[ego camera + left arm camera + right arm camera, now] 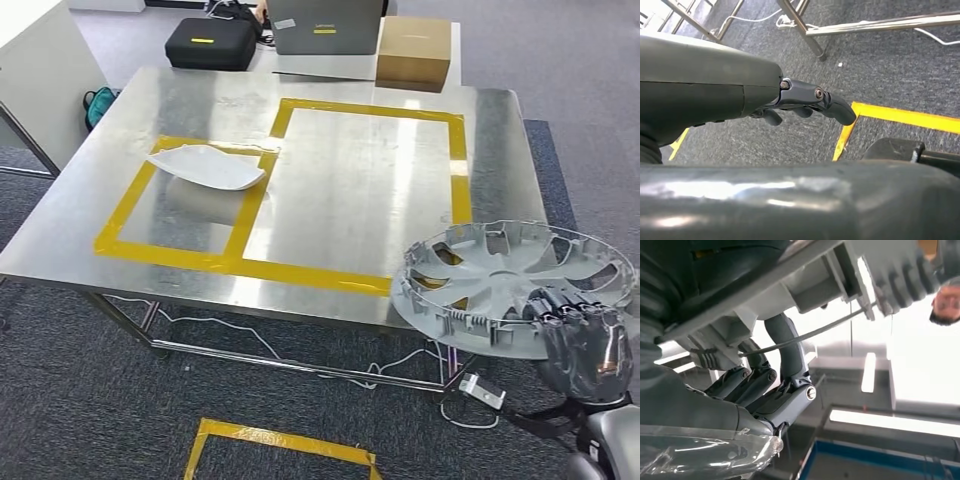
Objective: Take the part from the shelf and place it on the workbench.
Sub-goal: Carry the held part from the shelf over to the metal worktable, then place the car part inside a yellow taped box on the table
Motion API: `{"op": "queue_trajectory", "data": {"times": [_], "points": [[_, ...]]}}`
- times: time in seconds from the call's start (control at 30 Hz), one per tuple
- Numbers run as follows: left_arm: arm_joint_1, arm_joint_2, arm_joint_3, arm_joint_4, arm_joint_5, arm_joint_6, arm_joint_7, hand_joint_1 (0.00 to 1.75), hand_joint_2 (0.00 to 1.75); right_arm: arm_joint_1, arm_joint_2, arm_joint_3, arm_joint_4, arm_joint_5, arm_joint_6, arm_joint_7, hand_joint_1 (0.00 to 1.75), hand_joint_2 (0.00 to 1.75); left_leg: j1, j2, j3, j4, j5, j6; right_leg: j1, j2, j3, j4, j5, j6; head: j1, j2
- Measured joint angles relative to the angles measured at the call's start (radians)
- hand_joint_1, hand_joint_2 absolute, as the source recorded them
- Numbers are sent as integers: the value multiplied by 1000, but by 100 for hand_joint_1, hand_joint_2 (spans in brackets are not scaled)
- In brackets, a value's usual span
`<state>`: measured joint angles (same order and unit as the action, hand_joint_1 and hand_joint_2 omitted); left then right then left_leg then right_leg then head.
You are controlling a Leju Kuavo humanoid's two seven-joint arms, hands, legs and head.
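Head view: right hand point(581, 335) fingers point(764, 385) clamp the wheel cover point(513, 285); left hand point(806, 100) fingers apart

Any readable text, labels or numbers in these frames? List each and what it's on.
None can be read.
Black case: yellow strip label, too small to read.
Grey case: small yellow label, blurred.
Cardboard box: no print legible.
Wheel cover held by the right hand: no marking legible.
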<state>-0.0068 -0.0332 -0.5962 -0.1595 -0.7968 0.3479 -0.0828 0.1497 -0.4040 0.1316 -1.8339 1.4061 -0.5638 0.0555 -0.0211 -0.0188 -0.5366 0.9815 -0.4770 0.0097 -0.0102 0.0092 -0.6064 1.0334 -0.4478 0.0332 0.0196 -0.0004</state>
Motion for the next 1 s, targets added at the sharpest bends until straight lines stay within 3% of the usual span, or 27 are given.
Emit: {"op": "queue_trajectory", "data": {"times": [0.6,1.0], "points": [[-8,0,-17,0,-39,23,20,0,0,-83,112,34,306,-92,71,18,175,175,-1,0,0,0,0,1,-1,0,1,-2,2,2,0,0],[-28,8,-56,0,-94,12,37,0,0,-341,153,57,595,-177,113,-13,175,175,-2,0,0,0,4,5,-2,-1,1,-2,5,3,0,0]]}}
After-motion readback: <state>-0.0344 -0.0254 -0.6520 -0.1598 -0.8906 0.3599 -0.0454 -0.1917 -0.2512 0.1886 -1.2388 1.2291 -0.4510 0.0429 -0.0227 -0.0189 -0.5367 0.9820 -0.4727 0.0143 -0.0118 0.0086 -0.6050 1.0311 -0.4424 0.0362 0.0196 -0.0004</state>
